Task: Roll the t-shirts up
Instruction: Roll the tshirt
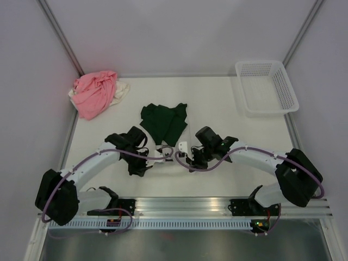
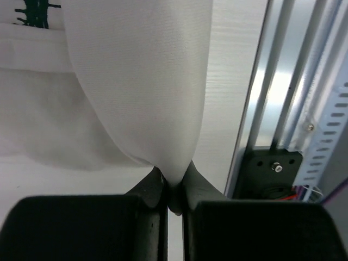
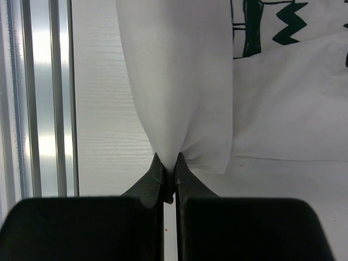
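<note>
Starting at the far left corner of the table (image 1: 217, 109), a pink t-shirt (image 1: 95, 92) lies crumpled, and a plain cream t-shirt (image 1: 123, 89) touches its right side. Near the front edge, the left gripper (image 2: 173, 182) has its jaws pressed together on a fold of the cream-white t-shirt (image 2: 141, 81), which rises from the fingers in a cone; its dark green print (image 2: 35, 12) shows on the part lying flat. A dark green t-shirt (image 1: 165, 120) lies in the middle, beyond both grippers. The right gripper (image 3: 168, 175) is also clamped on a fold of the same printed shirt. A white mesh basket (image 1: 266, 87) stands at the far right.
</note>
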Robot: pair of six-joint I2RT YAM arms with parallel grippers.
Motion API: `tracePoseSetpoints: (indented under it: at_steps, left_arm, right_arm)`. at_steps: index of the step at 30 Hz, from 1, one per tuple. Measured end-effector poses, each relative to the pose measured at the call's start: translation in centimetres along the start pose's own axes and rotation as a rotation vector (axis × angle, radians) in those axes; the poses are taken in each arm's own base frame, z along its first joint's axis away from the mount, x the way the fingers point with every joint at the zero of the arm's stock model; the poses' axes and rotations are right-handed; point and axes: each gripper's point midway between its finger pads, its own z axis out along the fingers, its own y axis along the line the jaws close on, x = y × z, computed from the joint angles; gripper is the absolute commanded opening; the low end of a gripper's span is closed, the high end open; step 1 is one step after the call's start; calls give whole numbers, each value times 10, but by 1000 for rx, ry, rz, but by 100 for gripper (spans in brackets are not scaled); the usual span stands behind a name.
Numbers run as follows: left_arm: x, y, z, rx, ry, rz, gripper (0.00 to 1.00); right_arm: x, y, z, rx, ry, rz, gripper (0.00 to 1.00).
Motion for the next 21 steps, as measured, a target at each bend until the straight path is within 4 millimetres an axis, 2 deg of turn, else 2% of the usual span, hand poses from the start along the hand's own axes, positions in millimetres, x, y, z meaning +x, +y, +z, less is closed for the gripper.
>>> tracePoseSetpoints:
  at_steps: [3,6,7,8,11,12,17,21]
  left_arm:
    - [6,-13,6,119,23,-37,2]
    - [6,-14,5,198,32,-106,2]
    - [5,-11,5,212,33,-132,2]
    - [5,-7,3,222,35,-157,2]
    - [7,3,5,245,51,-214,2]
    - [9,5,6,254,57,-229,2]
    - [18,8,14,280,107,-283,5]
    - [21,16,18,289,150,-322,8]
  right_arm:
    - [1,-5,-2,-30,-19,56,1]
    - [6,-14,6,-54,-10,153,7]
    - [8,-19,10,-57,-1,184,9]
    - [10,-23,15,-57,6,216,19]
    - [12,-36,21,-25,10,294,32]
    - [12,-41,21,-3,4,314,32]
    - [6,-69,5,116,-44,360,34]
    - [-9,-77,-13,176,-94,340,34]
